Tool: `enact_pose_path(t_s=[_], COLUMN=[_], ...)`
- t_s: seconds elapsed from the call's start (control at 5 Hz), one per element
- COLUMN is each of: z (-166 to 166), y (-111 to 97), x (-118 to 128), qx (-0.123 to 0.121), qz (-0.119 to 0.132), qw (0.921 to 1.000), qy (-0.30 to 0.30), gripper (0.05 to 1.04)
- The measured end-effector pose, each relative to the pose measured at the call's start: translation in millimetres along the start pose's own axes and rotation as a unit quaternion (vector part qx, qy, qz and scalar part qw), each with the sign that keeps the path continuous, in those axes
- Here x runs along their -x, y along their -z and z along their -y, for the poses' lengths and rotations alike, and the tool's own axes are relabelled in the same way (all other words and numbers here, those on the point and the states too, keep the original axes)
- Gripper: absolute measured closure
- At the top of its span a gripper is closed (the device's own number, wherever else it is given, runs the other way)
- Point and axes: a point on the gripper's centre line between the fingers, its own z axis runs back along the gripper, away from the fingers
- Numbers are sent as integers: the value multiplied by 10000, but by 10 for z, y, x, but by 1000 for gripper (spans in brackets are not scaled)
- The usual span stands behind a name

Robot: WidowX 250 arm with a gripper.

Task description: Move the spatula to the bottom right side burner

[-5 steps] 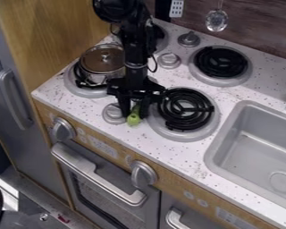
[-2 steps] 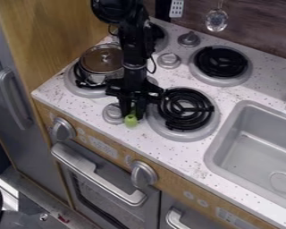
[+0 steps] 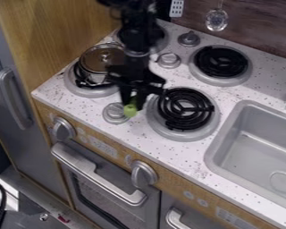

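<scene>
Where the end effector hangs, spatula — pinched between its tips, green end protruding.

The gripper (itself blurred) hides part of the spatula.

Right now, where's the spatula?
In the camera view, the green spatula is left of centre, held in the pincer, its end beside a silver knob and left of the bottom right burner.

Countertop white, dark-speckled — burner coils black — spatula handle green.
</scene>
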Motion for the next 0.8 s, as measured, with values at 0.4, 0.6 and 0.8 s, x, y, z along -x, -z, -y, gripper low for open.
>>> enact_pose_path(t_s=[0.4, 0.6, 0.8], z=[540, 704, 732], y=[155, 161, 164], x=[-19, -93, -122], qx=[190, 198, 206], qz=[-120, -73, -82], qw=[9978, 9963, 9961], qy=[627, 833, 852], gripper=[775, 775, 711])
